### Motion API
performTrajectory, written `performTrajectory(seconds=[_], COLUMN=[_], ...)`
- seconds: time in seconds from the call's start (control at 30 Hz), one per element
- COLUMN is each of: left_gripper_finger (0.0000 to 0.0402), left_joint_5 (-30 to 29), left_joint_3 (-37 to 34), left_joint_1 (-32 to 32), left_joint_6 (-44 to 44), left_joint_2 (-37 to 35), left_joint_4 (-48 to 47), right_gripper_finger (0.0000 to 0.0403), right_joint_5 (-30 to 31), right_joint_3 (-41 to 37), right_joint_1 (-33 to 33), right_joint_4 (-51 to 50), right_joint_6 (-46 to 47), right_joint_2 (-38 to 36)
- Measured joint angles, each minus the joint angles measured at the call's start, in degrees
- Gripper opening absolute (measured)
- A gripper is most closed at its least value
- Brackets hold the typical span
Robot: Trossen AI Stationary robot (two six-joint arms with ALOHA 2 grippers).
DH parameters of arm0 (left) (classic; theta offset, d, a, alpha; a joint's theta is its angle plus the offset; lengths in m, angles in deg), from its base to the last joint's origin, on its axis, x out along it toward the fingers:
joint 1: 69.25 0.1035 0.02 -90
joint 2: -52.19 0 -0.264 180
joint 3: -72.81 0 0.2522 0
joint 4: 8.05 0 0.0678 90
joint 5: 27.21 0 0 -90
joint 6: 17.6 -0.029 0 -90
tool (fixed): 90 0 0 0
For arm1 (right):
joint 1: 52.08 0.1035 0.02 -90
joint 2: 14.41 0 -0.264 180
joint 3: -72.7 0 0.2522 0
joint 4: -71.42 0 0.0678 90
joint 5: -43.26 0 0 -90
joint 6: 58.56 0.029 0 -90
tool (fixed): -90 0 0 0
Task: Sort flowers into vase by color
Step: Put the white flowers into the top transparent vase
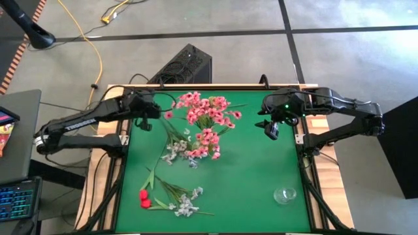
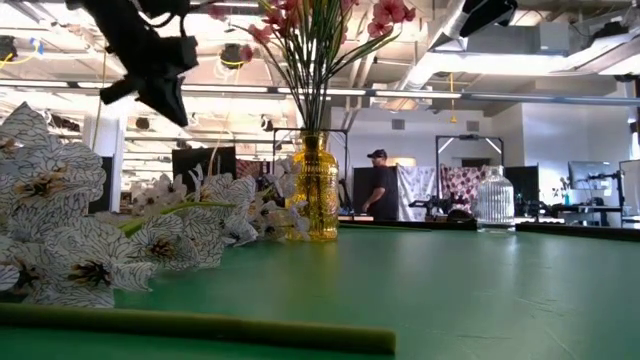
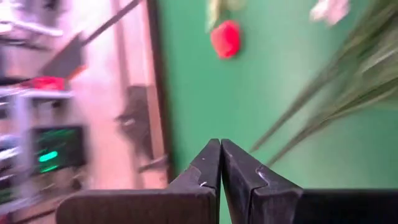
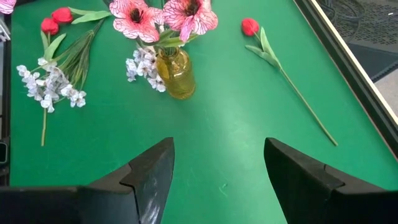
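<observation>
Green table (image 1: 248,183) | left gripper (image 3: 221,163) clenched, empty | right gripper (image 4: 217,162) wide, empty

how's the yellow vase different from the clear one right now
The yellow vase is amber glass and holds pink flowers; the clear vase is colourless and looks empty. The yellow vase stands mid-table with white flowers lying beside it; the clear vase stands alone near the right front corner. Both stand upright on the green mat, and neither gripper touches them.

Pink flowers (image 1: 208,117) upright in yellow vase (image 2: 315,190); white sprays (image 1: 186,203) flat on table
</observation>
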Motion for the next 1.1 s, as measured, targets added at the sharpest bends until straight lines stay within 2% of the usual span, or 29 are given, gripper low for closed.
performTrajectory(seconds=[0.1,0.27,0.6,0.73,0.9,1.1], left_gripper_finger=[0.0000,0.0019,0.0145,0.0177,0.0184,0.0174], left_joint_5=[4.2,3.2,-0.7,-0.8,-1.3,-1.5], left_joint_3=[-1.1,-4.4,-5.6,-5.6,-5.5,-4.7], left_joint_1=[0.0,0.1,0.9,2.4,3.6,3.7], left_joint_6=[3.0,3.8,-2.1,-6.4,-9.1,-11.1], left_joint_2=[1.4,7.5,24.3,29.9,33.8,34.2], left_joint_4=[-1.3,-1.6,2.2,3.2,4.2,5.2], right_gripper_finger=[0.0276,0.0276,0.0276,0.0276,0.0276,0.0276], right_joint_5=[0.0,0.0,-0.1,-0.1,-0.2,-0.2], right_joint_3=[0.0,0.0,0.0,0.0,0.0,0.0], right_joint_1=[0.0,0.0,0.0,0.0,0.0,0.0], right_joint_4=[0.0,0.0,0.0,0.0,-0.9,-1.0], right_joint_6=[0.0,0.0,0.0,0.0,0.0,0.0], right_joint_2=[0.0,0.0,0.0,0.0,0.0,0.0])
